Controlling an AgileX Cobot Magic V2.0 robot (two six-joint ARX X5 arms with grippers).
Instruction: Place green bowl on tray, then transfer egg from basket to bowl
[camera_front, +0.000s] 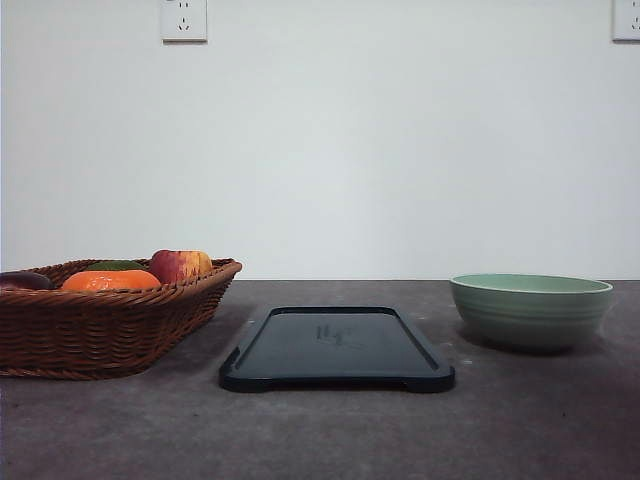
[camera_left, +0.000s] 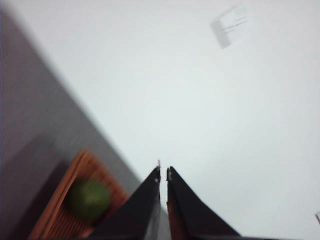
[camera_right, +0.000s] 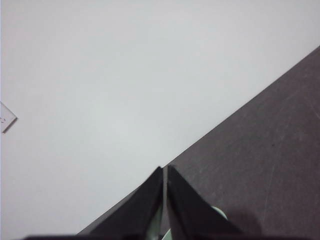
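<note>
Green bowl (camera_front: 531, 310) sits upright on the table (camera_front: 520, 420) at centre right of the front frame, empty as far as you can see, not on the tray yet. The tray (camera_front: 337, 347) lies at bottom centre, just left of the bowl with a gap of bare table between them, long axis running away from the camera, nothing on it. So your first move carries the bowl leftward in frame onto the tray.

Right arm looks nearer: in the right wrist view a sliver of pale green shows right beside the right claw (camera_right: 164, 172), likely the bowl rim. That claw's tips are pressed together, holding nothing.

The basket (camera_front: 105, 325) is at lower left of the front frame, well apart from the bowl, with an apple (camera_front: 180, 265) and an orange fruit (camera_front: 110, 281) showing above the rim. You can't pick out the egg from here.

The left claw (camera_left: 163, 174) is also pinched closed and empty; the basket and a green fruit (camera_left: 89, 199) sit lower left of it.
</note>
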